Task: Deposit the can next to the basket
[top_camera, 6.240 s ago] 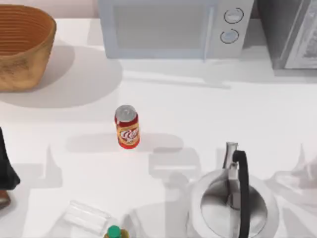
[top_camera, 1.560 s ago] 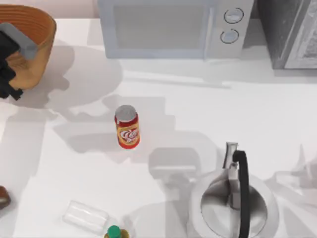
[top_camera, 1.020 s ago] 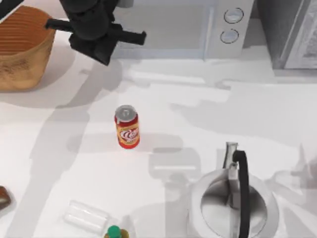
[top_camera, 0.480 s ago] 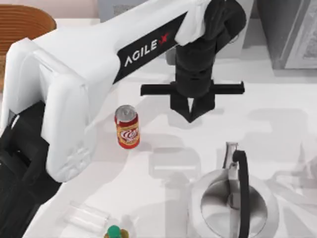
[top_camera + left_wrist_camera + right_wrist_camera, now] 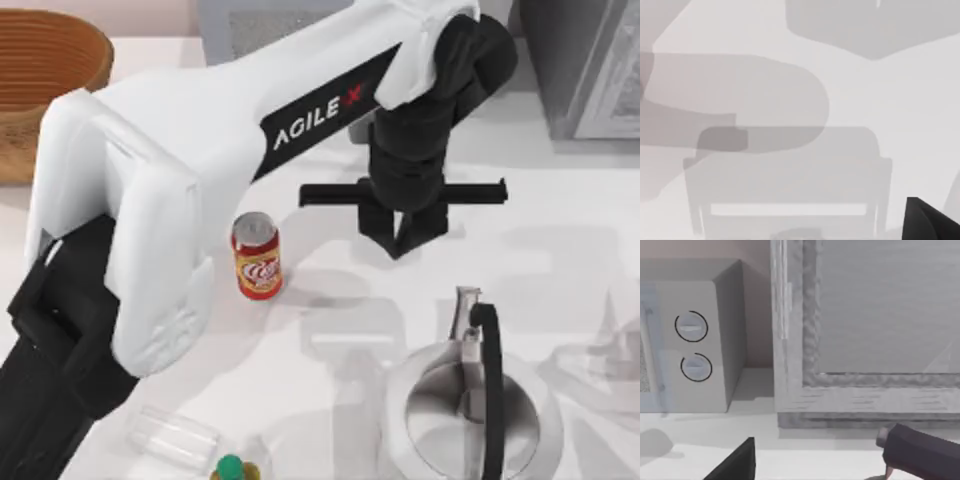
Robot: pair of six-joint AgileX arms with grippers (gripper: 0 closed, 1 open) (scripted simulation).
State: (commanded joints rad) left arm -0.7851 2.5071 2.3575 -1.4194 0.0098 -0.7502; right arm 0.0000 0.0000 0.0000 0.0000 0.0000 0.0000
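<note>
**Left arm over the table, can not yet gripped**

Going left to right in the top view: the basket [image 5: 40, 85] sits at the table's far left, around ten o'clock from the centre, partly cut off by the frame edge. The can [image 5: 257, 256] stands upright close to the centre, slightly toward nine o'clock, well apart from the basket and free of any contact. The left gripper [image 5: 402, 236] hangs to the can's three o'clock side, above bare table [image 5: 560, 200], with the white left arm stretching across from the lower left. Its fingertips come together in a narrow point, so I judge it pressed together, holding nothing. Further right, near five o'clock, stands a metal kettle [image 5: 470, 410]. A microwave [image 5: 695, 345] lies along the back edge at twelve o'clock; the right wrist view faces it, and the right gripper [image 5: 815, 460] sits parked with its fingers spread.

The step in hand looks like the approach to the can. To do it well, the left gripper should open wide first, then shift toward nine o'clock until it is centred over the can. It should descend straight, close on the can's mid-body rather than the rim, and keep it upright. The carry then goes toward ten o'clock, setting the can just beside the basket's wall, not inside.
</note>
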